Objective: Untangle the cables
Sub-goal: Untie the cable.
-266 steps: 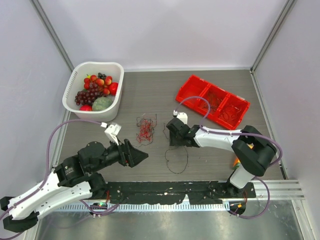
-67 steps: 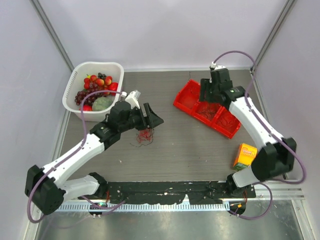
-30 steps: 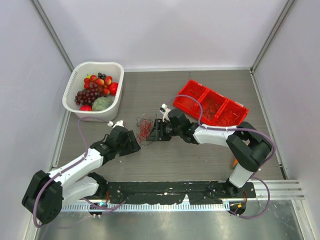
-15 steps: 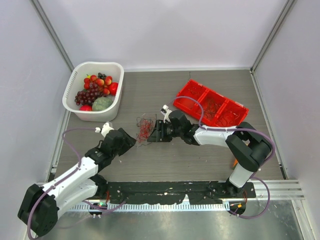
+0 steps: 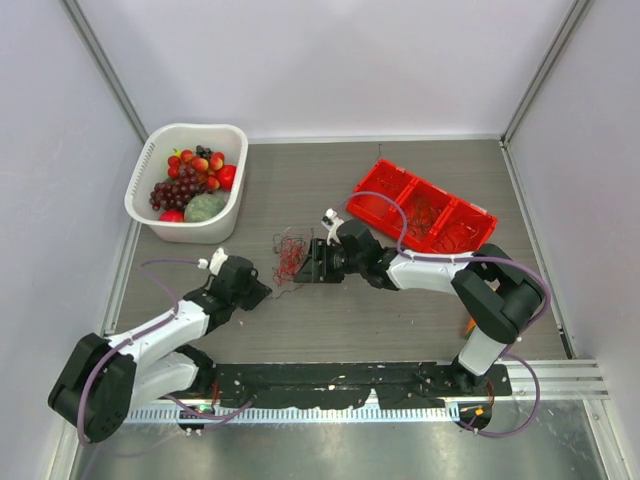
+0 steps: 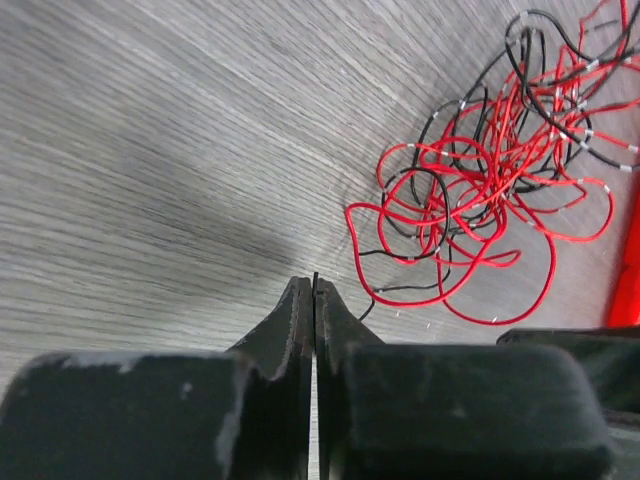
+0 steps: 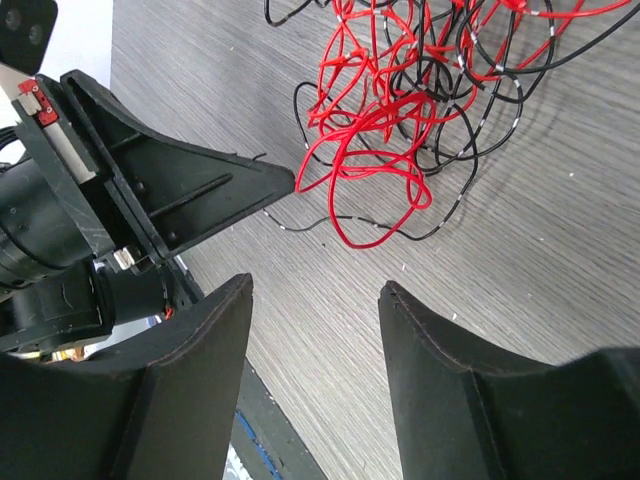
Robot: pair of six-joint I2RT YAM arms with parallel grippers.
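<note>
Right, here's the table (image 5: pixel 400 310), and the cables (image 5: pixel 291 255) sit just to the 9 o'clock side of its middle, a small loose knot of red loops with dark strands threaded through, lying flat on the wood. The left gripper (image 5: pixel 262 292) is down low at 7 o'clock of the knot, and from its wrist camera the two fingers (image 6: pixel 290 320) are pressed together with only a hairline between them. A fine dark sliver pokes out at the very tips, but I can't tell whether that is a strand pinched there, and the cables (image 6: pixel 490 190) themselves spread out at 1 o'clock from those tips. The right gripper (image 5: pixel 312 263) comes in from 4 o'clock, just beside the knot, jaws standing well apart and holding nothing, with bare wood between the two fingers (image 7: pixel 205 340). From that wrist the cables (image 7: pixel 420 70) lie at 12 o'clock of the gap, one big red loop hanging nearest, and the left gripper (image 7: pixel 288 180) shows as a black wedge at 10 o'clock, its point close to a dark strand. Off at 10 o'clock of the knot is a white basket (image 5: pixel 190 232) of fruit, and at 2 o'clock a red tray (image 5: pixel 362 185) with thin wires in its compartments.
</note>
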